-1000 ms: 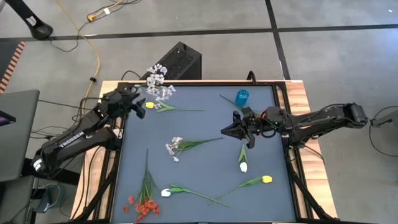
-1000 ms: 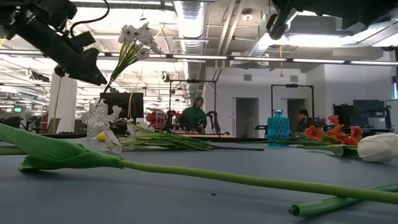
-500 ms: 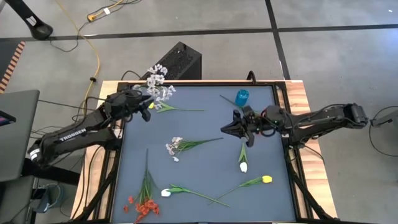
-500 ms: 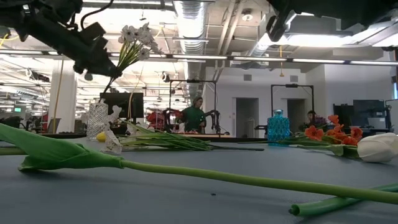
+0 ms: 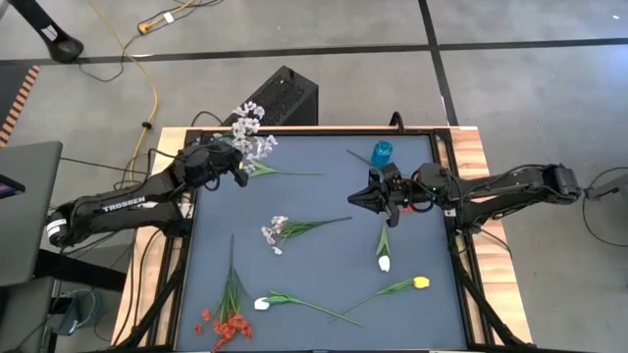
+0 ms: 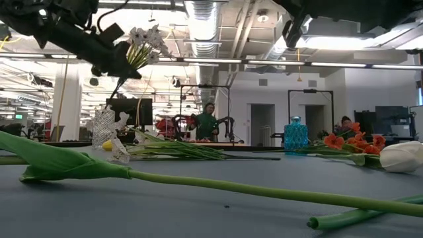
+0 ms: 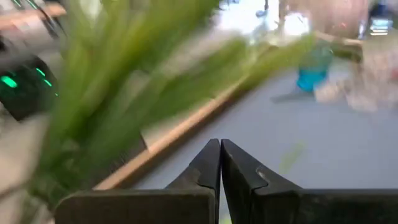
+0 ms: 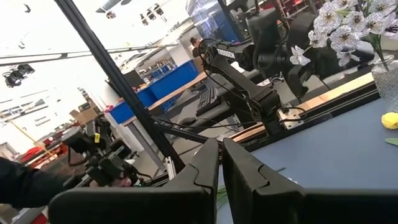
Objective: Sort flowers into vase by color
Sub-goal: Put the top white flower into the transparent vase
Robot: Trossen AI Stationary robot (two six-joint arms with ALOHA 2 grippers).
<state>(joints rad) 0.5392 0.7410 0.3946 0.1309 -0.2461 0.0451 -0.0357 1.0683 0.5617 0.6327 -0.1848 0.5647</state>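
Note:
A clear vase (image 6: pixel 104 127) at the far left holds white flowers (image 5: pixel 250 132) upright. My left gripper (image 5: pixel 241 175) is shut, hanging level just beside their green stems (image 6: pixel 127 66) above the vase, with nothing between its fingers (image 7: pixel 211 162). My right gripper (image 5: pixel 353 199) is shut and empty, above the table right of centre, near a blue vase (image 5: pixel 382 153). Flat on the mat lie a white spray (image 5: pixel 275 233), two white tulips (image 5: pixel 384 263) (image 5: pixel 262 304), a yellow tulip (image 5: pixel 422 282), red-orange flowers (image 5: pixel 228 324) and a yellow flower's stem (image 5: pixel 285 174). My left gripper is shut close against the green stems (image 7: pixel 93 93) of the white flowers in the clear vase. Nothing lies between its fingers. Whether an outer side touches the leaves I cannot tell.
A black box (image 5: pixel 285 98) stands behind the table's far edge. The mat's raised black frame (image 5: pixel 451 186) runs round it. People and other rigs show in the room beyond the table. Bare mat lies between the scattered flowers at the centre.
My left gripper has swung toward the table's right, up to the white flowers' stems above the clear vase, tipping closer to level, and has shut. The flowers have kept still and my right arm has shifted slightly.

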